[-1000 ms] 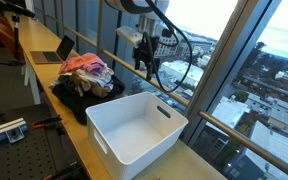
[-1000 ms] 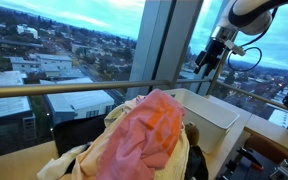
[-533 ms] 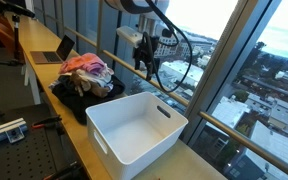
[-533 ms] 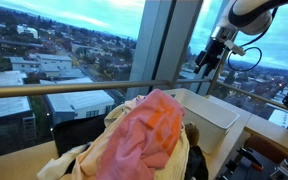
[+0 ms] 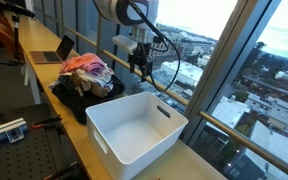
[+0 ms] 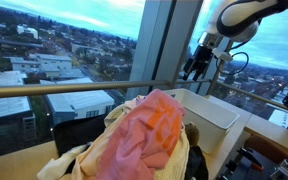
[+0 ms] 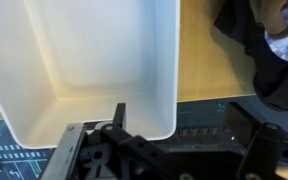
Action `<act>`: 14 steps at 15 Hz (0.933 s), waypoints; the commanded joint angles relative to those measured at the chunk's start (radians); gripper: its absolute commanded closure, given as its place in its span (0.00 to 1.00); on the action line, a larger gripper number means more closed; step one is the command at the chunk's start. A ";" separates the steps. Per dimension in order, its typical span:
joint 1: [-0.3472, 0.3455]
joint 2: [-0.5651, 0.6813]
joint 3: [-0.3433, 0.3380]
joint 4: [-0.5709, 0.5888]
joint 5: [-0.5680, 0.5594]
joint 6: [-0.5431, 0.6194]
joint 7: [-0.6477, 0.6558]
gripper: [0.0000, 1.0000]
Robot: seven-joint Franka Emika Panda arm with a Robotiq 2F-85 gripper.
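Note:
My gripper [image 5: 139,63] hangs open and empty in the air, above the gap between the white bin and the clothes pile. It also shows in an exterior view as a dark gripper [image 6: 194,68] against the window. The white plastic bin [image 5: 134,140] stands empty on the wooden bench; in the wrist view the bin [image 7: 74,60] fills the upper left. The clothes pile [image 5: 87,70], pink, orange and white on a dark garment, lies beside it. In the wrist view the open gripper [image 7: 184,122] straddles the bin's corner and the window view past the bench's edge, and the dark cloth [image 7: 259,40] sits at the upper right.
A laptop [image 5: 56,50] stands open behind the pile. A handrail [image 6: 44,90] and tall windows run along the bench's far side. A perforated metal board [image 5: 14,150] lies in front of the bench. The pile [image 6: 144,135] blocks the near part of an exterior view.
The gripper has come down and moved sideways toward the clothes pile, still open. The bin and the clothes have not moved.

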 commanded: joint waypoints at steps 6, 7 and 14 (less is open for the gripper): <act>0.293 0.132 0.072 0.101 -0.173 0.049 0.327 0.00; 0.320 0.149 0.075 0.117 -0.182 0.046 0.353 0.00; 0.455 0.266 0.069 0.179 -0.209 0.051 0.471 0.00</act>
